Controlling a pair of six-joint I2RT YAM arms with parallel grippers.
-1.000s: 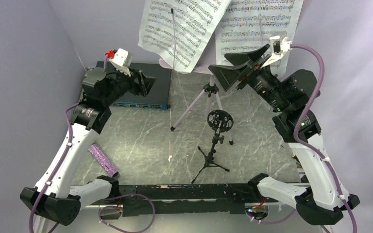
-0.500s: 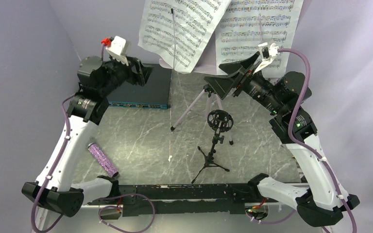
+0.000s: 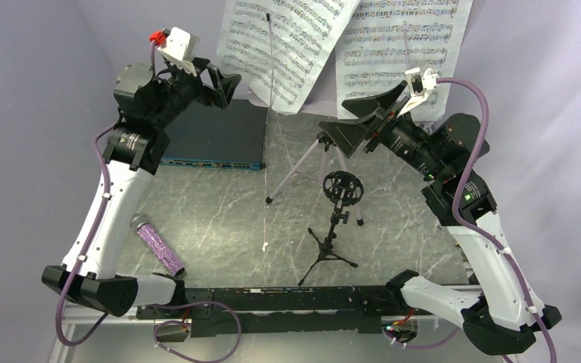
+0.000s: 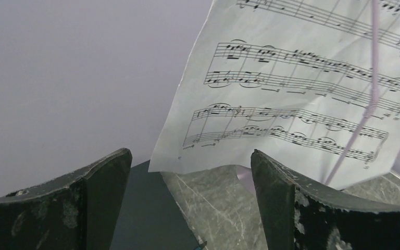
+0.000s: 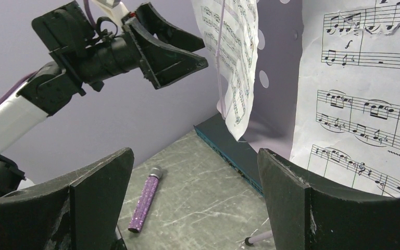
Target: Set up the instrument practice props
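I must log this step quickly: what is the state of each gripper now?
Left gripper: open, holding nothing.
Right gripper: open, holding nothing.

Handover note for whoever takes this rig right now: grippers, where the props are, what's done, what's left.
Left gripper: open, empty, raised near the left page.
Right gripper: open, empty, raised before the right page.
Music stand: upright at the back, both pages on it; the left one hangs tilted.
Mic stand: upright mid-table, holder empty.
Microphone: lying on the table, near-left corner.
Left: microphone into mic stand; probably straighten the tilted page.
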